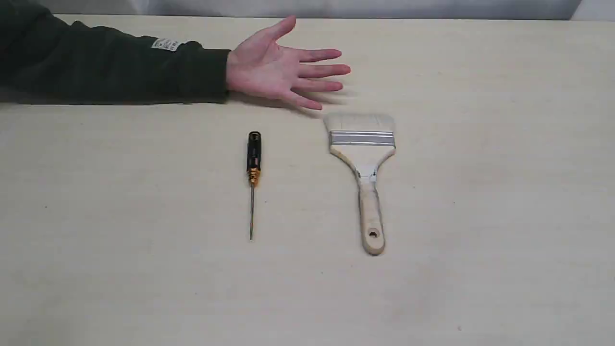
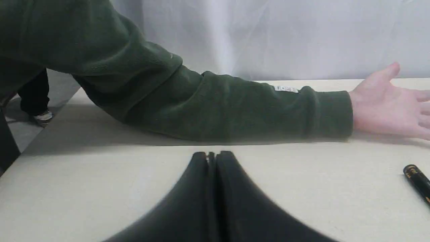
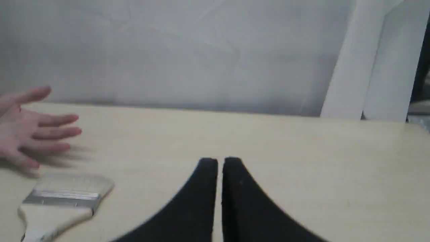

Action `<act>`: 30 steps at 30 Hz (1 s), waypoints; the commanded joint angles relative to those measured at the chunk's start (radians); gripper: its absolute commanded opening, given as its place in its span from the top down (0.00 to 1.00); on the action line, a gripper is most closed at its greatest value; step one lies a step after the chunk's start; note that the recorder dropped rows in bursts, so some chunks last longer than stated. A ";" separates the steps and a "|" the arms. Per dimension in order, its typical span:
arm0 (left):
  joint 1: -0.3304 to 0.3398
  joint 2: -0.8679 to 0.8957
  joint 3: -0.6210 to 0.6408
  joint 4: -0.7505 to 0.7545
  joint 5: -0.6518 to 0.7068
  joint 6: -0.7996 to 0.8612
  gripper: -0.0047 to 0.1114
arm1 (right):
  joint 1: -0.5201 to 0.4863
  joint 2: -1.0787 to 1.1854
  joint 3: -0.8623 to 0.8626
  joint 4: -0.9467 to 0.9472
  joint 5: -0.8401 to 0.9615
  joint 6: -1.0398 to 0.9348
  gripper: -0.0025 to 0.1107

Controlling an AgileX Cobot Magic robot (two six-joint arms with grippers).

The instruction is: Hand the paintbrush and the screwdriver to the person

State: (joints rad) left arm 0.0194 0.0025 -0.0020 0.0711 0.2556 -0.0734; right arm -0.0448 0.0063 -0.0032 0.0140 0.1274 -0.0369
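nothing is grasped yet: the screwdriver (image 1: 252, 168) and paintbrush (image 1: 363, 158) lie apart on the table (image 1: 504, 216), just before the person's open hand (image 1: 278, 67). the left gripper (image 2: 212, 154) has its jaws pressed together and the right gripper (image 3: 220, 159) nearly so. next, one must spread and descend.

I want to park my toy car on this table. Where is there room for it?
In the exterior view, big bare table lies right of the paintbrush, left of the screwdriver under the green sleeve, and below both tools. A narrower strip runs between them. It's crowded where the hand nearly meets the bristles.
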 commanded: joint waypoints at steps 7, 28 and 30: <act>-0.008 -0.002 0.002 0.000 -0.008 -0.002 0.96 | -0.004 -0.006 0.003 0.000 -0.164 0.003 0.94; -0.008 -0.002 0.002 -0.004 -0.005 -0.002 0.96 | 0.001 -0.006 0.003 0.269 -0.271 0.059 0.94; -0.008 -0.002 0.002 -0.004 -0.005 -0.002 0.96 | 0.001 -0.006 0.003 0.332 -0.300 0.093 0.94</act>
State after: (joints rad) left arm 0.0194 0.0025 -0.0020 0.0711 0.2556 -0.0734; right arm -0.0448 0.0063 -0.0032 0.2805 -0.1289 0.0343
